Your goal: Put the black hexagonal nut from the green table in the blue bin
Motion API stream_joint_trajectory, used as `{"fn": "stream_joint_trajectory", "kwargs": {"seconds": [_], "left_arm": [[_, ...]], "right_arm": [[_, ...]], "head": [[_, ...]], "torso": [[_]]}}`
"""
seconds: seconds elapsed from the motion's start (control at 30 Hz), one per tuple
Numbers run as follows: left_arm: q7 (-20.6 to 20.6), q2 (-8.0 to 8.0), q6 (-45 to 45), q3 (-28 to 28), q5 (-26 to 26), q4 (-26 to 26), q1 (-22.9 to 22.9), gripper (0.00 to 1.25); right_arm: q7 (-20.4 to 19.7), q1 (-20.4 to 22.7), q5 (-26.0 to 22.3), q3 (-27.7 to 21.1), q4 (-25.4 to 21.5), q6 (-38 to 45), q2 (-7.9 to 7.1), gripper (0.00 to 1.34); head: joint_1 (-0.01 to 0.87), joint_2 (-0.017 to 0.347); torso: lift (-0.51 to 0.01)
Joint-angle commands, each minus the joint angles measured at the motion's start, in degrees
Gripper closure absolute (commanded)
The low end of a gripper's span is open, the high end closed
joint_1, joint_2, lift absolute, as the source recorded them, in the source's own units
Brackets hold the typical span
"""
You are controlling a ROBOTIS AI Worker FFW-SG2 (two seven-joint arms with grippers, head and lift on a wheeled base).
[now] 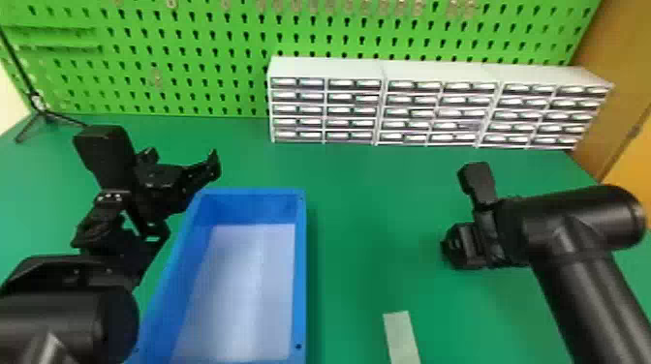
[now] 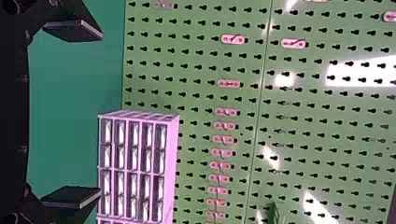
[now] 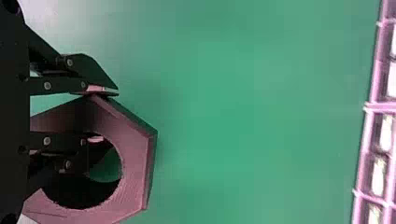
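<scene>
Right gripper has the thick black hexagonal nut pinched by its wall, one finger inside the hole, right of my rectangular blue bin; my left gripper hangs open by the bin's far-left corner.

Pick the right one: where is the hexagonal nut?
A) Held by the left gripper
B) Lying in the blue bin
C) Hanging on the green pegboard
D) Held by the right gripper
D: the wall of the nut sits between the two fingers of the right gripper, one finger against its outside and the other in its hole.
</scene>
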Motion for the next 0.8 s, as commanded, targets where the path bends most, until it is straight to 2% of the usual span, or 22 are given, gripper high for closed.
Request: {"fn": "stream_joint_trajectory", "kwargs": {"seconds": [0.0, 0.2, 0.33, 0.53, 0.77], "left_arm": [[0.0, -0.08, 0.1, 0.1, 0.0, 0.0, 0.1, 0.12], [0.0, -0.08, 0.2, 0.3, -0.1, 0.0, 0.2, 0.12], [0.0, -0.08, 0.2, 0.4, -0.1, 0.0, 0.2, 0.12], [0.0, -0.08, 0.2, 0.5, -0.3, 0.2, 0.4, 0.12], [0.1, -0.08, 0.2, 0.6, -0.5, 0.4, 0.5, 0.12]], "right_arm": [[0.0, 0.8, 3.0, -2.3, -2.5, -0.4, 0.22, 1.02], [0.0, 1.7, 5.2, -3.3, -5.9, -2.8, -0.22, 1.02], [0.0, 3.6, 5.8, -4.7, -8.6, -9.2, -0.22, 1.02], [0.0, 7.4, 1.6, -9.6, -10.3, -23.4, 1.19, 1.02], [0.0, 9.6, -1.3, -9.7, -11.5, -34.4, 1.80, 1.02]], "head": [[0.692, 0.008], [0.692, 0.008], [0.692, 0.008], [0.692, 0.008], [0.692, 0.008]], "torso": [[-0.097], [-0.097], [-0.097], [-0.097], [-0.097]]}}
